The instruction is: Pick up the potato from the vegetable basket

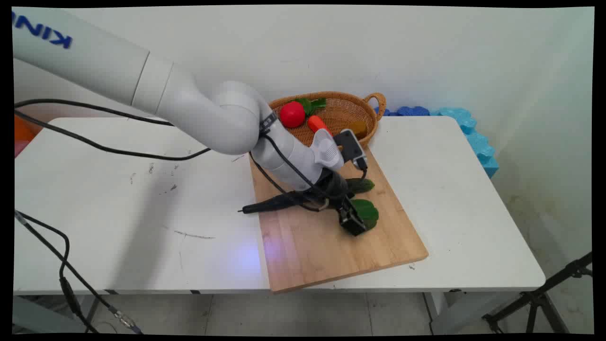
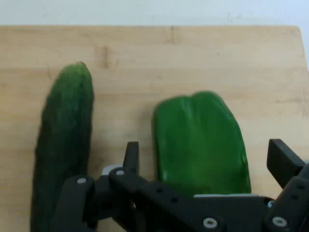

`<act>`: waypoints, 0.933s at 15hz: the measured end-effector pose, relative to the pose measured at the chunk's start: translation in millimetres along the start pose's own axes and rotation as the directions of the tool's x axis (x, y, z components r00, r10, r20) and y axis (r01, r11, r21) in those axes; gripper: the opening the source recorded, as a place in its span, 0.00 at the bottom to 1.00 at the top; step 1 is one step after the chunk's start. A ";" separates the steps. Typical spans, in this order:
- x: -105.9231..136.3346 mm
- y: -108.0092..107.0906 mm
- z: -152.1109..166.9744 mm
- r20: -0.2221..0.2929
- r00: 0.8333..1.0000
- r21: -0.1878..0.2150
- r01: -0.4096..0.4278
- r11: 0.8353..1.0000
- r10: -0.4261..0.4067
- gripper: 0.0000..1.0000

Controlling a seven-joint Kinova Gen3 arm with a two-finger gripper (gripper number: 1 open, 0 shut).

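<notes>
Your gripper (image 2: 205, 162) sits low over the cutting board (image 1: 331, 246), fingers spread either side of the green pepper (image 2: 200, 140); cucumber (image 2: 63, 145) lies just beside.

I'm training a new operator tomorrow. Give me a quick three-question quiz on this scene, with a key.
1. True or false: the tool is shut on the cucumber.
2. Which lies between the tool's open fingers: A) tomato, B) green pepper, C) carrot?
3. Fill in: the cucumber and pepper lie on the wooden ____.

Key:
1. False; the fingers stand open on either side of the pepper.
2. B; the tomato sits in the basket.
3. Board.
</notes>
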 end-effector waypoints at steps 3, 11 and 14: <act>12.0 -3.6 -14.4 -0.022 1.000 0.009 0.004 1.000 -0.003 1.00; 54.8 -25.2 -96.8 -0.091 0.995 0.025 0.033 0.999 -0.031 1.00; 67.2 -42.3 -119.0 -0.100 0.994 0.045 0.054 0.998 -0.049 1.00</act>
